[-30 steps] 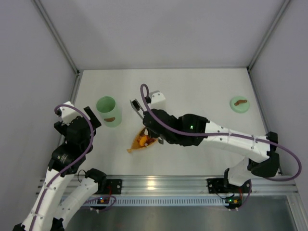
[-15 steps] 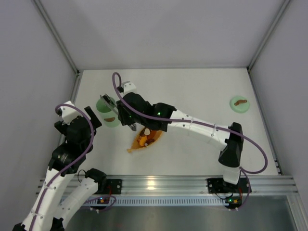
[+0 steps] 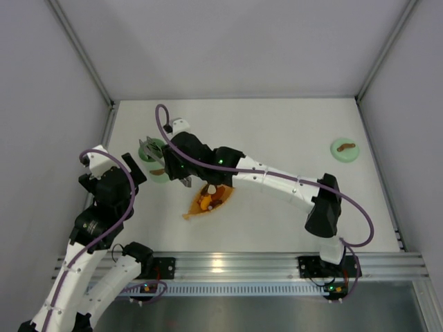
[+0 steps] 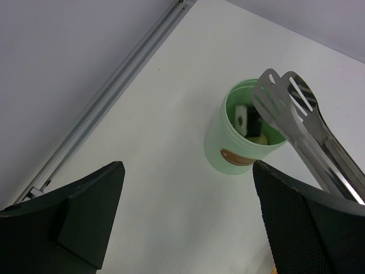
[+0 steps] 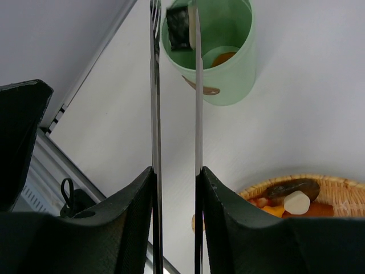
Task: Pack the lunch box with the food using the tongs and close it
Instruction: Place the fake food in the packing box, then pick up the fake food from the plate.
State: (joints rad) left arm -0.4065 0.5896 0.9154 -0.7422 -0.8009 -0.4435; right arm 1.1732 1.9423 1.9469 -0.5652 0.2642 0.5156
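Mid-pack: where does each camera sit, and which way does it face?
Top external: fixed above and behind the bases, looking down on the table; both arms show, the right stretched across to the lunch box.
Left wrist: on the left arm, looking down between its spread fingers at the lunch box.
Right wrist: on the right arm, looking along the tongs clamped in the right hand; orange tray lower right.
Shared: both wrist views show the tongs over the open lunch box with food inside.

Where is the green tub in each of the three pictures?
Top: tub left of centre, partly hidden by the tongs.
Left wrist: right of centre, upright, food inside.
Right wrist: top centre.
Shared landmark: the tongs' tips over its mouth.
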